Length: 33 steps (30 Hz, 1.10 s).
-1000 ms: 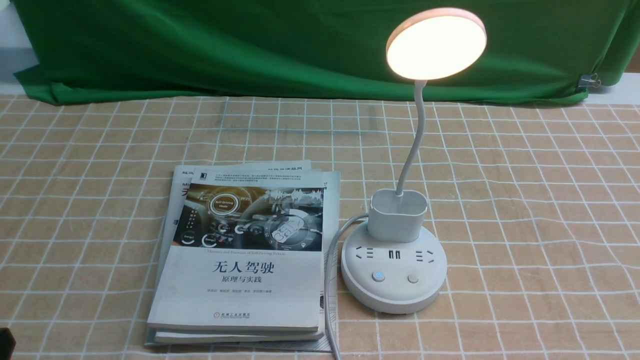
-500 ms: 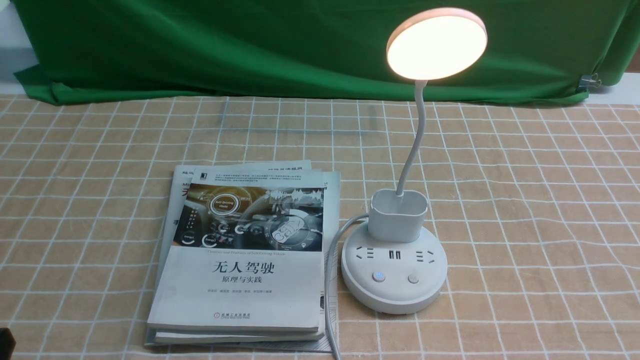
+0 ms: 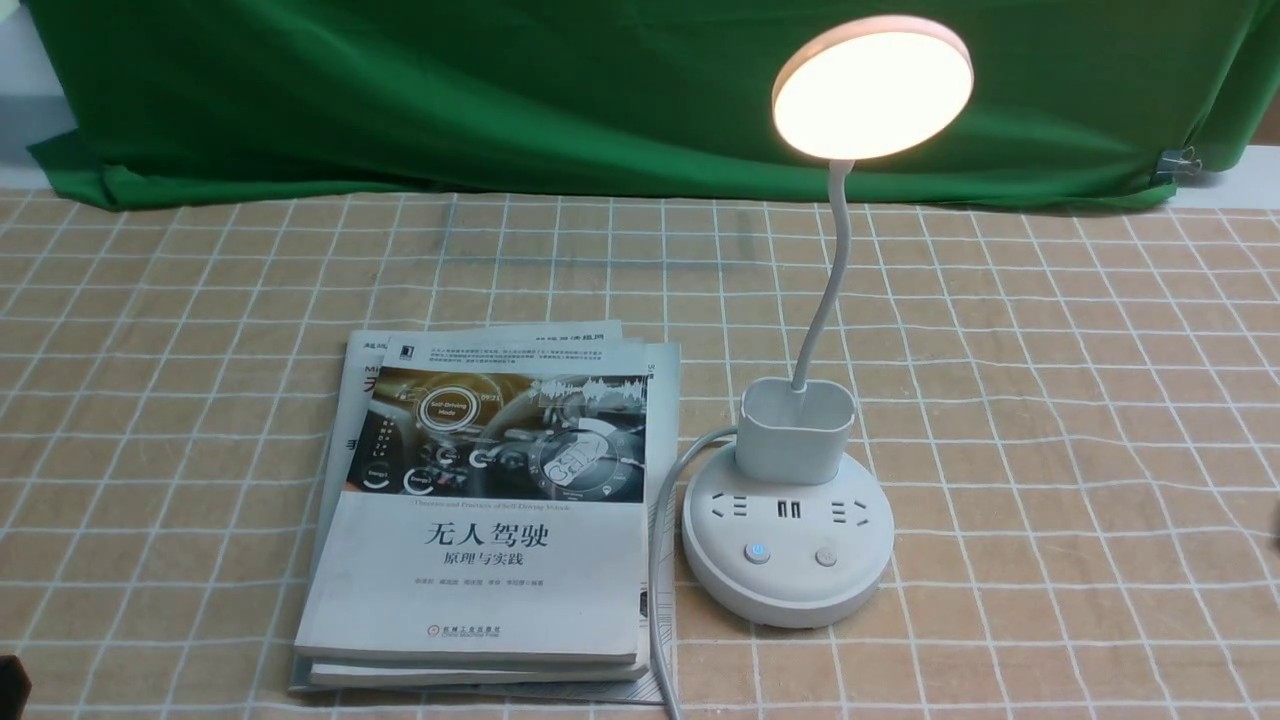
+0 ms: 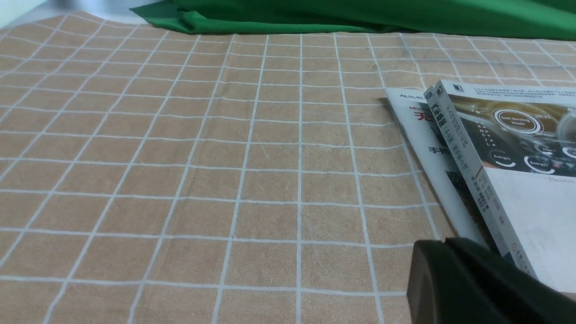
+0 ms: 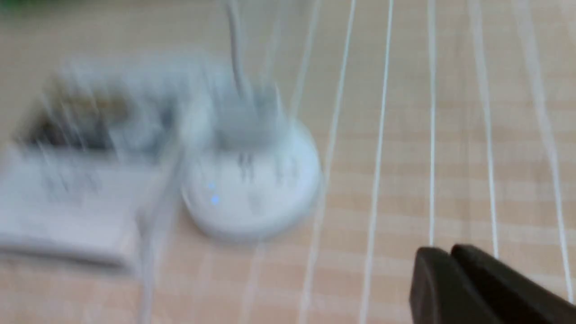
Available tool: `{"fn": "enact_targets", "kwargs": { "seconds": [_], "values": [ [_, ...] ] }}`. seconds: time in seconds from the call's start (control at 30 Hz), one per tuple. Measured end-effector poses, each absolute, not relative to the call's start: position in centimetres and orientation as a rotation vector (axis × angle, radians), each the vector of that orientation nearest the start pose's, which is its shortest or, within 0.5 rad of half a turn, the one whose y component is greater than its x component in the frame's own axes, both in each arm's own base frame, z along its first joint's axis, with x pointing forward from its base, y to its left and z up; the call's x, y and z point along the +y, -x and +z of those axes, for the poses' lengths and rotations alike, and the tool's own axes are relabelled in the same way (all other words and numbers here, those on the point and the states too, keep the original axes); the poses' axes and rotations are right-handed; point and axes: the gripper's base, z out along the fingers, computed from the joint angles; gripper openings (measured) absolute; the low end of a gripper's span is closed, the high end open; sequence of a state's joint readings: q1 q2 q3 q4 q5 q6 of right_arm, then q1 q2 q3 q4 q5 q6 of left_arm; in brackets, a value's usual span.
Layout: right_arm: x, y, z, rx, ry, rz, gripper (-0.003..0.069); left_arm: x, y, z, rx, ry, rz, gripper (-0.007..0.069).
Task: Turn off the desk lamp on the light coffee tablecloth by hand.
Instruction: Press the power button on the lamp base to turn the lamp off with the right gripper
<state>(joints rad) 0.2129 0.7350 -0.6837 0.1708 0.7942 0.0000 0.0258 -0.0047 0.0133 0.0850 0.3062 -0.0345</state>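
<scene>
Since a moment ago, a tiny dark bit (image 3: 1277, 527) has come in at the right edge of the front view. The lamp and the books have not moved. The desk lamp (image 3: 790, 530) stands on the light coffee tablecloth (image 3: 1050, 400), a little right of the middle. It is white. Its flat round head glows warm yellow, up high in front of the green cloth (image 3: 400, 90). A thin neck bends down to a cup on a round base with plug holes and two buttons. The left button shows a small blue light. The books (image 3: 490, 580) lie just left of the base, with the cord (image 3: 658, 560) between them.

In the left wrist view, the left gripper (image 4: 445, 245) has its fingers pressed together and holds nothing. It is near a corner of the books.

The right wrist view is blurry. The right gripper (image 5: 450, 252) is pressed together too, with nothing in it, well apart from the lamp's base.
</scene>
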Motion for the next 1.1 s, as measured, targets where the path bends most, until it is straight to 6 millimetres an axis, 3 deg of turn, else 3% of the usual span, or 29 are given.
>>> {"fn": "enact_targets", "kwargs": {
  "seconds": [0.07,0.13,0.2,0.23,0.3,0.53,0.83,1.1],
  "values": [
    [4.3,-14.5,30.6,2.423,0.208,0.292,0.0043,0.4,-5.4,18.1,1.798,-0.001,0.075,0.0004],
    [5.5,-17.8,29.6,2.559,0.258,0.282,0.004,0.4,-5.4,18.1,1.798,-0.002,0.077,0.0004],
    [6.3,-19.0,29.2,2.594,0.302,0.282,0.0037,0.4,-5.4,18.1,1.798,-0.002,0.078,0.0004],
    [8.1,-20.8,27.9,2.661,0.393,0.284,0.0035,0.4,-5.4,18.1,1.798,-0.002,0.078,0.0004],
    [10.6,-22.3,26.7,2.701,0.518,0.273,0.0035,0.4,-5.4,18.1,1.798,-0.002,0.078,0.0004],
    [16.6,-26.1,23.0,2.784,0.738,0.245,0.0036,0.4,-5.4,18.1,1.798,-0.003,0.078,0.0004],
    [19.0,-29.5,20.0,2.837,0.774,0.22,0.0036,0.4,-5.4,18.1,1.798,-0.003,0.078,0.0004],
    [19.2,-29.7,19.9,2.837,0.774,0.221,0.0036,0.4,-5.4,18.1,1.798,-0.003,0.078,0.0004]
  ]
}}
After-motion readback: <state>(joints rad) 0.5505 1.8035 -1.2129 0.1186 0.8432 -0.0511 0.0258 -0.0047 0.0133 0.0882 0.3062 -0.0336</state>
